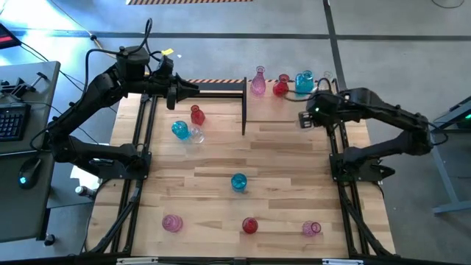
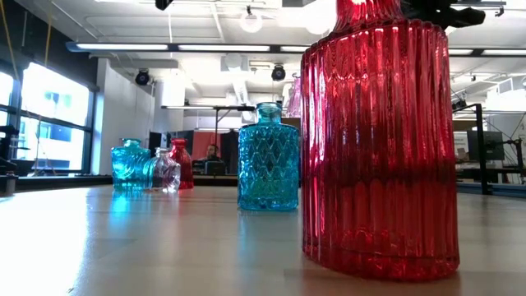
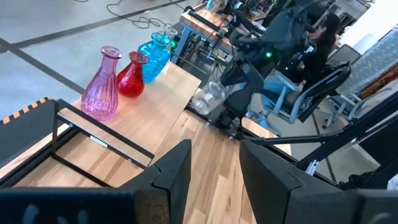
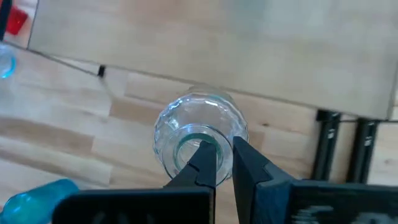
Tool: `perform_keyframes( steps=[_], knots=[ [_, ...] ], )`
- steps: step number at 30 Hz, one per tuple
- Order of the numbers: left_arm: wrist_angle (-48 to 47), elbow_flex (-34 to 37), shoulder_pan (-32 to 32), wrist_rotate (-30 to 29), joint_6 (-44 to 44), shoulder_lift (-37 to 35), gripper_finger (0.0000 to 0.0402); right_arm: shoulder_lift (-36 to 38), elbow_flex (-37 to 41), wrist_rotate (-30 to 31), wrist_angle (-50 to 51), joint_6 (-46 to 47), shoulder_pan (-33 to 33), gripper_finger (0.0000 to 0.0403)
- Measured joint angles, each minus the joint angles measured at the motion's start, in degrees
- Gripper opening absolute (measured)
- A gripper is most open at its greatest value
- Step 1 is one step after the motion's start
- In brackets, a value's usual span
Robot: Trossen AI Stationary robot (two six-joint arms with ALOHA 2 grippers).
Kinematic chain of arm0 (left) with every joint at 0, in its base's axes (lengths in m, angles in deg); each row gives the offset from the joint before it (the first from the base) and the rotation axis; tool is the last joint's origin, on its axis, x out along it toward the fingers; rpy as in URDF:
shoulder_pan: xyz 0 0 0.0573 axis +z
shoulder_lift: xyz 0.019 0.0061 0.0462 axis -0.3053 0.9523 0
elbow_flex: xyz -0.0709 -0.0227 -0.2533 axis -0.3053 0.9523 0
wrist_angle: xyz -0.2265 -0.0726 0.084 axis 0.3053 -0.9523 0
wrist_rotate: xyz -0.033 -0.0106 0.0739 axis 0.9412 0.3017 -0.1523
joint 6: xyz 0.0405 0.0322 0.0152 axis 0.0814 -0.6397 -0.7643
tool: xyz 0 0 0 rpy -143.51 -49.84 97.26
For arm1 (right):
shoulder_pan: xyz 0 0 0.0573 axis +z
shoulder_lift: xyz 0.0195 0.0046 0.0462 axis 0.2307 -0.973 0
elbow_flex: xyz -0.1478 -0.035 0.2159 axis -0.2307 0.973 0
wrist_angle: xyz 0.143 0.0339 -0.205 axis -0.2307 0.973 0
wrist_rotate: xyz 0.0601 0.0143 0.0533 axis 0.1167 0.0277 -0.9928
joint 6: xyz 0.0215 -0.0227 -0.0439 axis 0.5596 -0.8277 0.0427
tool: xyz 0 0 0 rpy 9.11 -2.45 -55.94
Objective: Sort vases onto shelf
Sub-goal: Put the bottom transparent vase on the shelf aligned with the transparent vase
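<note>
Placement of a clear vase on the shelf, right arm at work.

Left gripper (image 1: 193,89) hangs over the shelf's (image 1: 221,103) left part, fingers (image 3: 177,171) parted and holding nothing; it waits. Below it on the table (image 1: 287,162) stand a red vase (image 1: 197,115), a blue one (image 1: 179,130) and a clear one (image 1: 196,134); more wait along the near edge. On the shelf's right part stand a pink vase (image 1: 257,82), a red one (image 1: 280,87) and a blue one (image 1: 304,82). Right gripper (image 4: 224,163), just beside these near the shelf's front edge, pinches the rim of the clear vase (image 4: 200,134), one finger inside the mouth. Judged best: carry it level over the edge, lower into bare board well apart from the three, let the base touch before the fingers part, then lift straight up so the inner finger clears the neck.
</note>
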Motion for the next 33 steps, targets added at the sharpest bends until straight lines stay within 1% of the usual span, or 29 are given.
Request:
perform_keyframes(
  steps=[11,19,33],
  knots=[
    [0.0,0.0,0.0,0.0,0.0,0.0,0.0127,2.32,-0.02,0.48,1.8,-10.38,-13.15,0.0001],
    [0.02,0.0,-0.02,0.0,0.0,0.0,0.0127,2.11,-0.02,0.41,-0.06,-17.83,-22.15,0.0001],
    [0.0,0.0,0.0,0.0,0.0,0.0,0.0127,-0.78,-0.02,-0.17,-3.03,-21.87,-32.5,0.0005]
  ],
)
